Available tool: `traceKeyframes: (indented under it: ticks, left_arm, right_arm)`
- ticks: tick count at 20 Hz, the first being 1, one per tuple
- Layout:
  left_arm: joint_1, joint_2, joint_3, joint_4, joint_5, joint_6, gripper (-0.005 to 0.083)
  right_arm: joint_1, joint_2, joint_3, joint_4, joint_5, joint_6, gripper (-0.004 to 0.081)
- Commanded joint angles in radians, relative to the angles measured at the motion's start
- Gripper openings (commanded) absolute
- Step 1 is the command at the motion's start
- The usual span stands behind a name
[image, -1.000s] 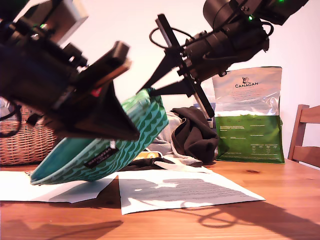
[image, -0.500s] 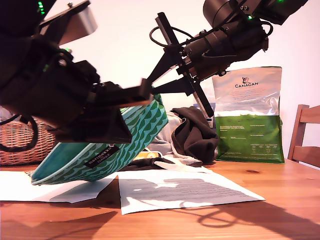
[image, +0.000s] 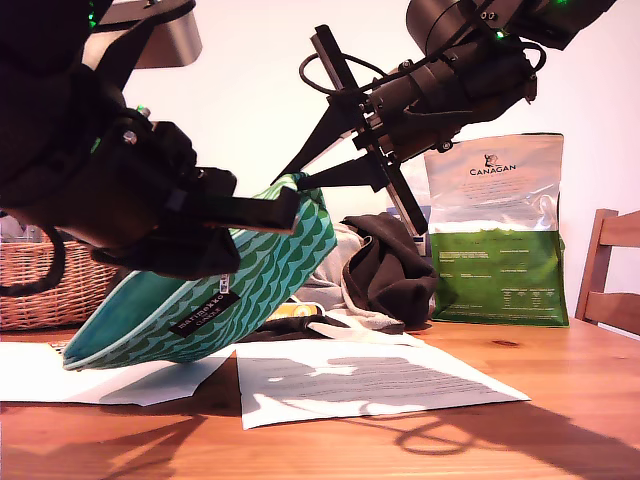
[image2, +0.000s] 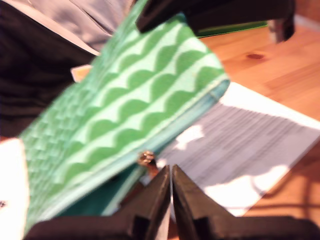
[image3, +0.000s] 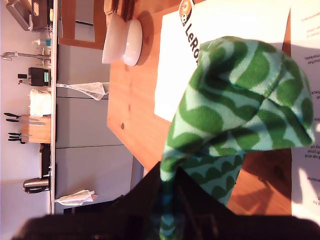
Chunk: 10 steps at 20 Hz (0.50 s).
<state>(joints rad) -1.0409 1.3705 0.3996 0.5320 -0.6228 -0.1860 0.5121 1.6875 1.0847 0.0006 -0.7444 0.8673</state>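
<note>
Exterior view: we find the green wave-patterned pouch (image: 270, 270) tilted. Its lower end is down on a paper sheet (image: 370, 380) towards the table (image: 560, 400) side at the exterior view's left, and its upper end is raised clear. Our second gripper (image: 300, 175) comes in from the exterior view's upper right and meets that raised end. Our first gripper (image: 288, 205) reaches in from the exterior view's left, fingers level, at the pouch's upper edge. Behind stand a wicker basket (image: 40, 290), a dark garment (image: 390, 270) and a Canagan bag (image: 500, 240).

First wrist view: the fingers of our first gripper (image2: 171, 172) lie closed together, their tips just beside the zip pull (image2: 146, 158) on the pouch's (image2: 130, 105) edge. We cannot tell whether they pinch anything. Our second gripper (image2: 215, 12) shows beyond, at the pouch's far end. Printed paper (image2: 250, 150) lies beneath.

Second wrist view: our second gripper (image3: 167, 185) is clamped on the pouch (image3: 240, 100) fabric, which bunches out from between its fingers. Below lie the table (image3: 135, 100) and a white bowl (image3: 122, 39) near its far edge.
</note>
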Motion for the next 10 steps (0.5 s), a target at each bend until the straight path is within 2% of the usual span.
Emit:
traceKeyframes:
  ticks: [1, 4, 8, 10]
  left_arm:
    - [-0.01, 0.001, -0.01, 0.008, -0.017, 0.013, -0.0024]
    - [-0.025, -0.039, -0.01, -0.023, -0.056, 0.057, -0.0024]
    - [-0.029, -0.103, -0.011, -0.116, -0.082, 0.045, -0.0024]
    - [-0.022, -0.109, -0.013, -0.154, -0.026, -0.128, -0.0024]
  right_arm:
    - [0.005, 0.015, 0.03, 0.018, 0.01, -0.003, -0.0013]
    - [0.005, 0.015, 0.03, 0.018, 0.021, -0.006, -0.0012]
    - [0.005, 0.015, 0.03, 0.018, 0.021, -0.01, -0.0012]
    - [0.005, 0.015, 0.03, 0.018, 0.019, -0.01, -0.0012]
